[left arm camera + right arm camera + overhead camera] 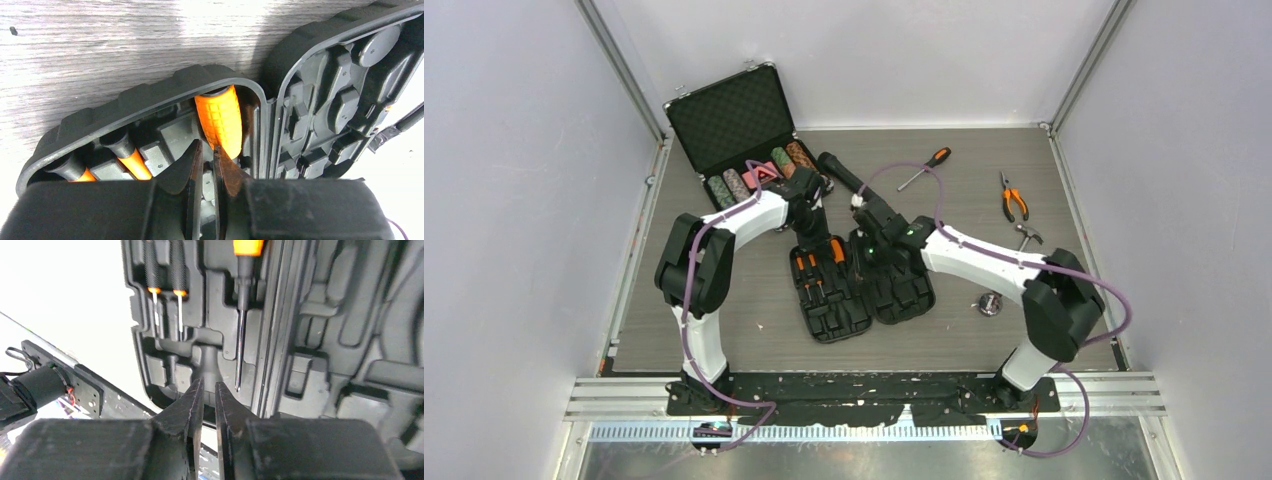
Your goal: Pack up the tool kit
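While the case (829,312) lies open at mid-table, two small screwdrivers (178,270) and a big screwdriver (220,117) are seen seated in its left half. The left gripper (207,147) is held just over the big orange handle, jaws narrowly parted, nothing gripped. The right gripper (209,383) is poised near the shaft's tip, likewise slightly parted and empty. Seating that tool is judged the step in hand. A loose screwdriver (927,166), pliers (1013,200) and hammer (1027,236) lie unpacked to the right; no reach there is called for yet.
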You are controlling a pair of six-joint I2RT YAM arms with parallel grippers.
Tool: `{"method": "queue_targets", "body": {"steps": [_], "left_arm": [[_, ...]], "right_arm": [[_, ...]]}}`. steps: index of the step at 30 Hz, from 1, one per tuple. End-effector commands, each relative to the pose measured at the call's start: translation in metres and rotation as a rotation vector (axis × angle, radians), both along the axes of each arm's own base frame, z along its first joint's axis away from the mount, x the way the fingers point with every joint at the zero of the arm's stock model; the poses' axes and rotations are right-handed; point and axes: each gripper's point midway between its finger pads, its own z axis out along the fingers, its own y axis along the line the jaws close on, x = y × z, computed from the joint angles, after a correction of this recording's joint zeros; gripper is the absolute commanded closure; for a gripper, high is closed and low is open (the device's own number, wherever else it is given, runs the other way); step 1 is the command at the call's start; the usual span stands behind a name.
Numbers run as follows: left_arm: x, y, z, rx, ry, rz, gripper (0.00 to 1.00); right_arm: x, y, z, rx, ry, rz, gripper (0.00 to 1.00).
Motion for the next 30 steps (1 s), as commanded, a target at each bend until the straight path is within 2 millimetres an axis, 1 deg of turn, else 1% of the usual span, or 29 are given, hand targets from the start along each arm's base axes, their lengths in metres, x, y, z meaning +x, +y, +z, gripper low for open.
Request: {"method": "queue_targets", "body": {"steps": [1, 4, 9, 14, 18, 23, 30], "left_arm": [[0.008, 0.009, -0.007, 0.067, -0.053, 0.002, 0.85], [0.009, 0.007, -0.006, 0.061, -0.055, 0.004, 0.85], [0.011, 0.005, -0.005, 0.050, -0.056, 0.010, 0.84], [0.010, 0.003, -0.005, 0.045, -0.054, 0.008, 0.85], [0.010, 0.001, -0.006, 0.040, -0.050, 0.009, 0.84], [0.009, 0.000, -0.007, 0.037, -0.044, 0.009, 0.85], [0.007, -0.001, -0.011, 0.029, -0.032, 0.010, 0.85]], "right_arm": [[0.017, -0.025, 0.041, -0.121, -0.191, -0.018, 0.79], [0.014, -0.029, 0.031, -0.148, -0.176, -0.018, 0.77], [0.007, -0.014, 0.017, -0.126, -0.138, 0.012, 0.76], [0.003, -0.006, 0.002, -0.149, -0.115, 0.034, 0.76], [-0.002, -0.003, -0.013, -0.175, -0.089, 0.045, 0.79], [-0.006, -0.003, -0.031, -0.204, -0.063, 0.053, 0.80], [-0.010, -0.004, -0.043, -0.238, -0.043, 0.059, 0.84]]}}
